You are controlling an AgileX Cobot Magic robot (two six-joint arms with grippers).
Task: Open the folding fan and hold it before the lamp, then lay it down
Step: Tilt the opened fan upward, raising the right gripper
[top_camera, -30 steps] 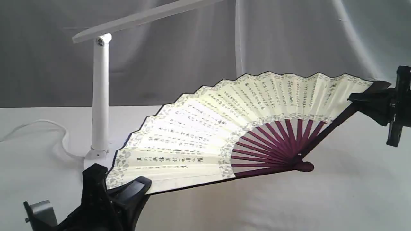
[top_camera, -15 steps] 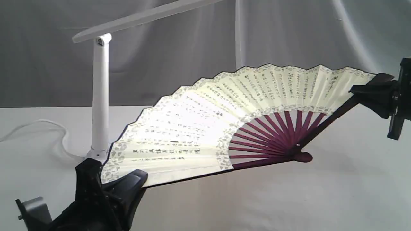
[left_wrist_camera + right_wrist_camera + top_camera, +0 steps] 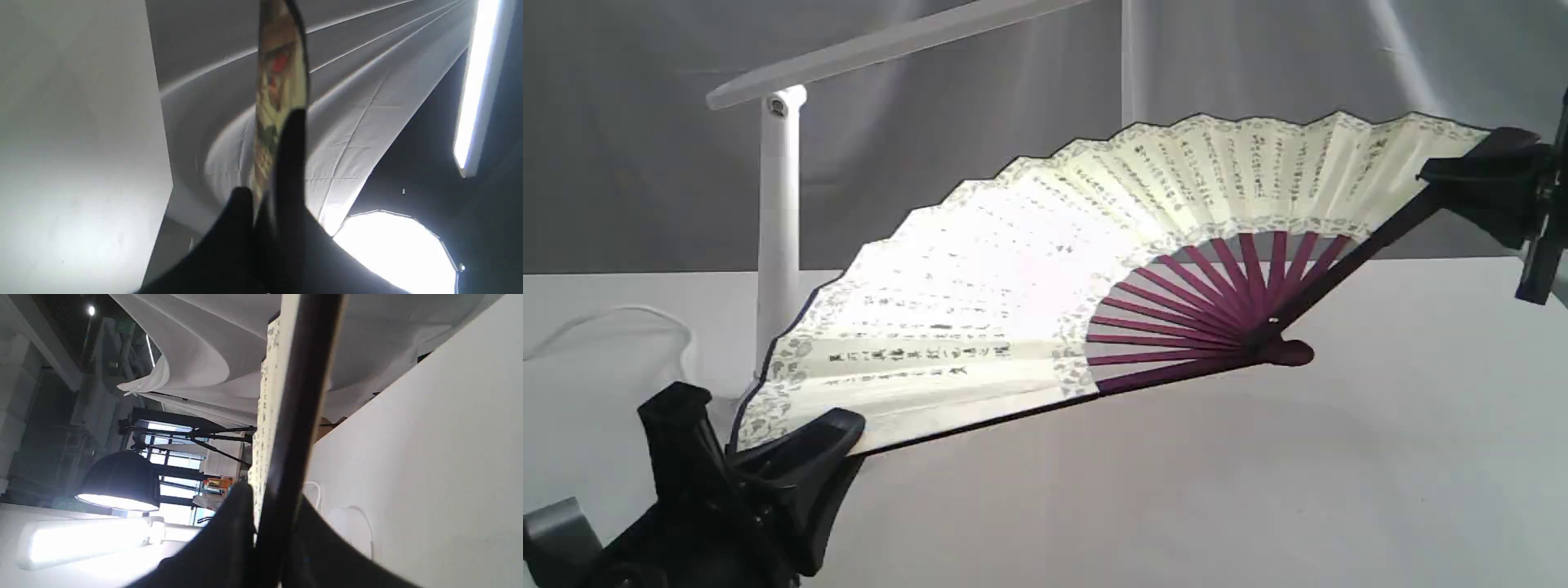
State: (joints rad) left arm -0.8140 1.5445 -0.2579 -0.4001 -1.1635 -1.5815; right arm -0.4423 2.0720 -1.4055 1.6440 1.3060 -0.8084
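Exterior view: the fan [image 3: 1029,278] is spread fully open and held above the table [image 3: 1258,490] with its leaf tilted. One guard end is pinched by the left gripper [image 3: 768,433] at lower left. The other guard is pinched by the right gripper [image 3: 1474,159] at upper right. The lamp [image 3: 778,229] post stands behind the fan's left edge, with the head bar above it.

Left wrist view: the fan is seen edge-on, clamped between the fingers [image 3: 290,163].

Right wrist view: the dark guard is clamped between the fingers [image 3: 229,522].

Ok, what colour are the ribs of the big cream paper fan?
Dark maroon wooden ribs; the exterior view shows them best.
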